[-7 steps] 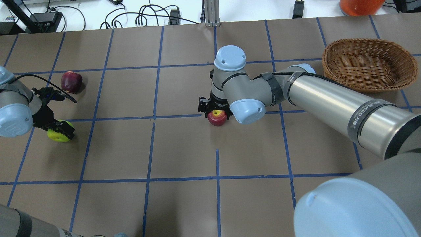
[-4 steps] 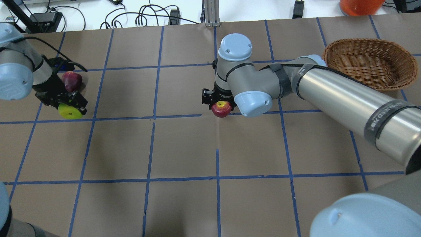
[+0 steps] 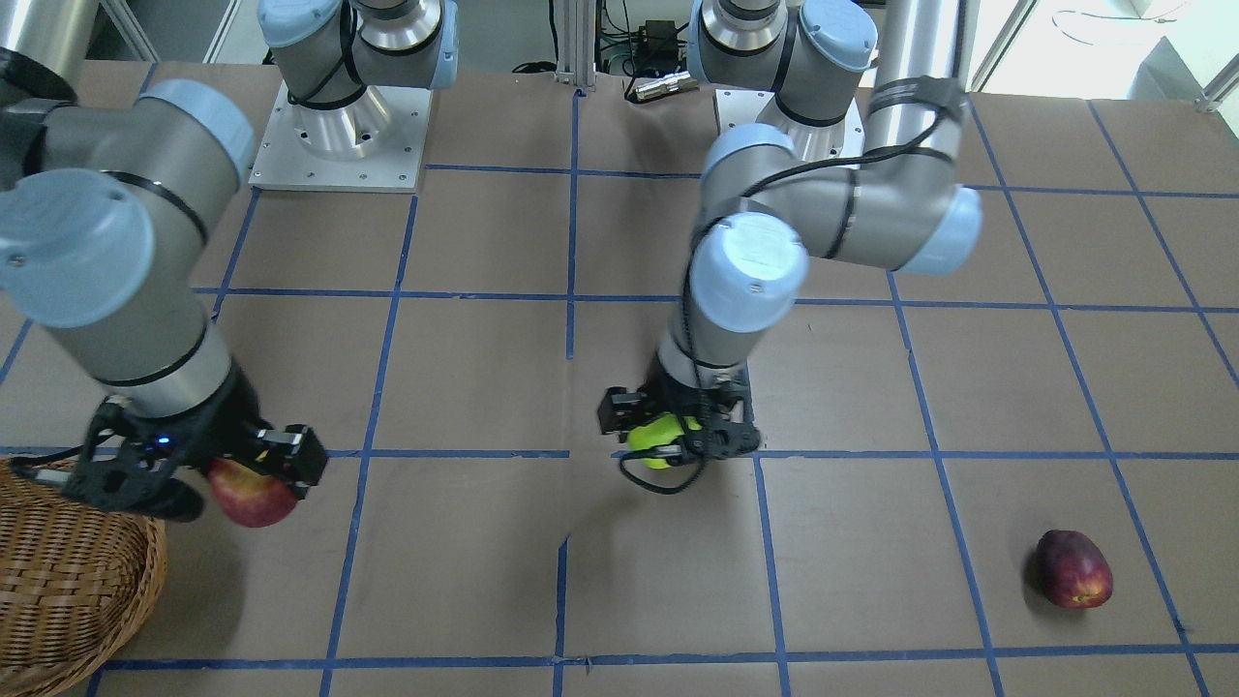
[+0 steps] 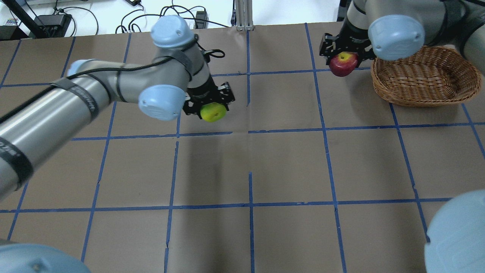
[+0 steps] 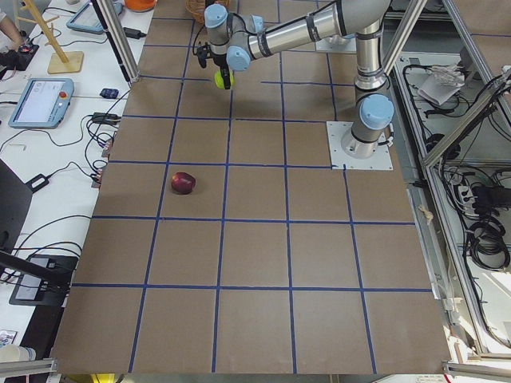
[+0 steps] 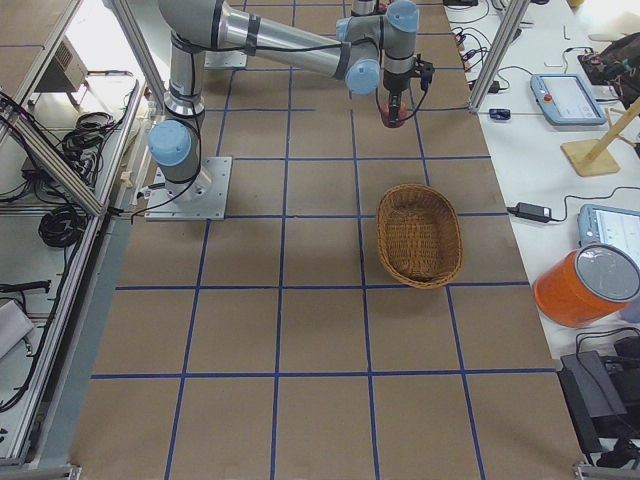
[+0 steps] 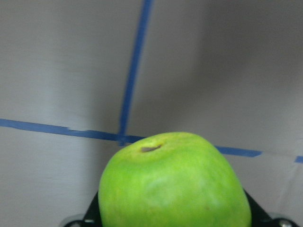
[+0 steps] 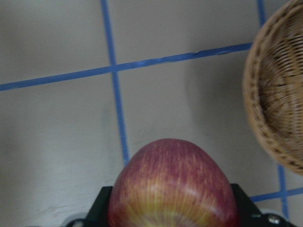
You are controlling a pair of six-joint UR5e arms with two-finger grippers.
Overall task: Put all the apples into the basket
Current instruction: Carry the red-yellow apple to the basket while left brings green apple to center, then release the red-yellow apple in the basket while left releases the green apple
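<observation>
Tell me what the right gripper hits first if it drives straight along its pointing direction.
Likely bare table, just short of the basket; the red apple in the right gripper would touch down first.

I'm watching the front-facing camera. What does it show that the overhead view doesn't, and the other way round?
Only front-facing: the maroon apple lying ungripped on the table. Only overhead: the whole basket, with no apple inside. Both: the left gripper shut on the green apple, and the right gripper shut on the red apple, just outside the basket.
</observation>
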